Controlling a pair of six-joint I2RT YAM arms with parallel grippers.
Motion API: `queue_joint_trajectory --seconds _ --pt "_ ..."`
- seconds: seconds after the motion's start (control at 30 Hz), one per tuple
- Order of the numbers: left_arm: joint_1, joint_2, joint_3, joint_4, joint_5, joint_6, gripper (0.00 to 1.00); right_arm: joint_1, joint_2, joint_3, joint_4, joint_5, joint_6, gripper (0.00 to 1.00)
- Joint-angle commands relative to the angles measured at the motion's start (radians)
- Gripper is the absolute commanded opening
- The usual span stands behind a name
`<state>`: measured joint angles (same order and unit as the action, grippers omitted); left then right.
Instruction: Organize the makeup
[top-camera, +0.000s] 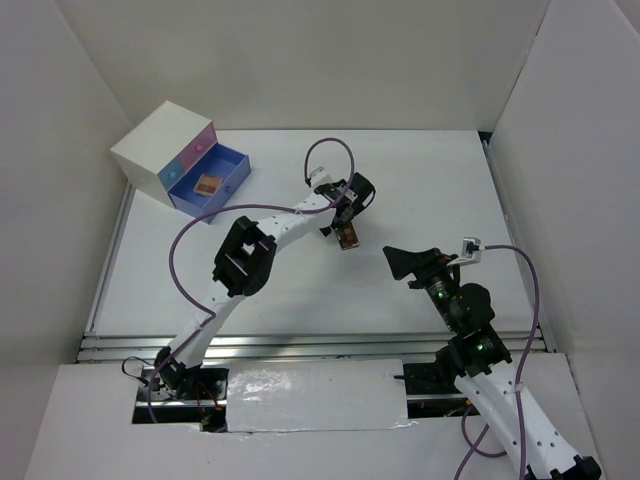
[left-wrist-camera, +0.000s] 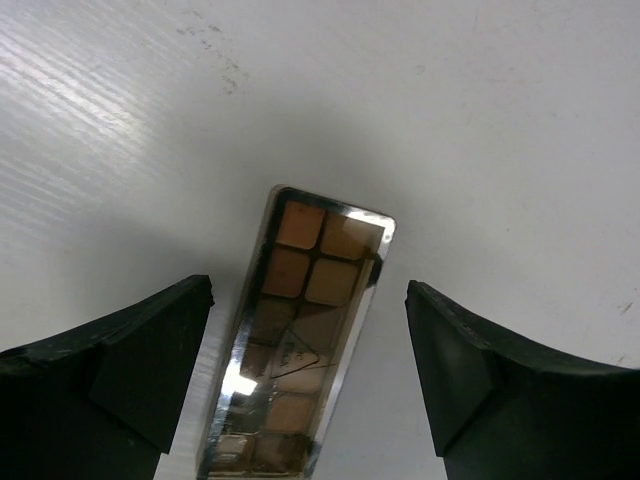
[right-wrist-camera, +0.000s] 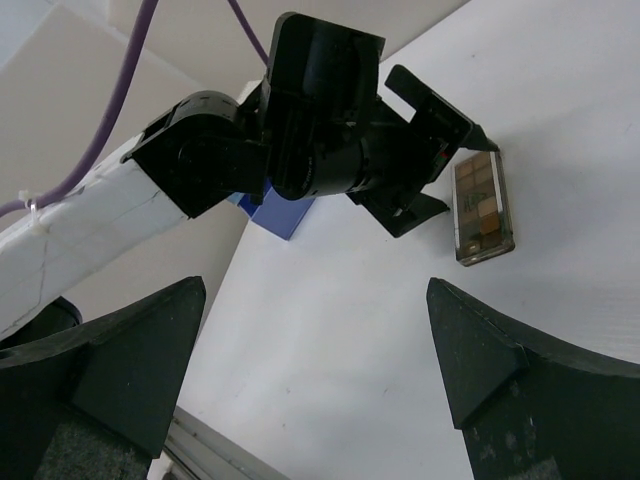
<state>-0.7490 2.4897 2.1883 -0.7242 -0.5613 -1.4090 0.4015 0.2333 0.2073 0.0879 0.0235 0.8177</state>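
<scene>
A brown and tan eyeshadow palette (left-wrist-camera: 300, 340) with a mirrored rim lies flat on the white table (left-wrist-camera: 500, 120). My left gripper (left-wrist-camera: 308, 290) is open and hangs over it, one finger on each long side, neither touching it. From above, the palette (top-camera: 349, 238) sits mid-table just below the left gripper (top-camera: 345, 220). My right gripper (top-camera: 405, 262) is open and empty, to the right of the palette. Its wrist view shows the palette (right-wrist-camera: 482, 205) ahead beside the left gripper (right-wrist-camera: 410, 175). Another small brown makeup piece (top-camera: 207, 185) lies in the open blue drawer (top-camera: 228, 172).
The white box (top-camera: 150, 145) with pink and blue drawers stands at the back left, its lower blue drawer pulled out toward the table's middle. White walls close in the table on three sides. A purple cable (top-camera: 185, 250) loops off the left arm.
</scene>
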Motion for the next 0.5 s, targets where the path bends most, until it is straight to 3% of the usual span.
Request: queue_joint_trajectory --seconds 0.0,0.1,0.27,0.47 --pt "-0.004 0.029 -0.123 -0.090 0.035 0.024 0.93 0.002 -0.017 0.020 0.018 0.016 -0.006 1.00" --pt "-0.006 0.049 -0.082 -0.101 0.027 0.128 0.90 0.002 -0.026 0.024 0.009 0.018 -0.008 1.00" --pt "-0.032 0.123 0.036 -0.074 0.060 0.422 0.91 0.002 -0.055 0.026 -0.005 0.021 -0.008 1.00" --pt "-0.049 0.123 0.013 -0.095 0.043 0.485 0.89 0.002 -0.068 0.026 -0.014 0.026 -0.005 1.00"
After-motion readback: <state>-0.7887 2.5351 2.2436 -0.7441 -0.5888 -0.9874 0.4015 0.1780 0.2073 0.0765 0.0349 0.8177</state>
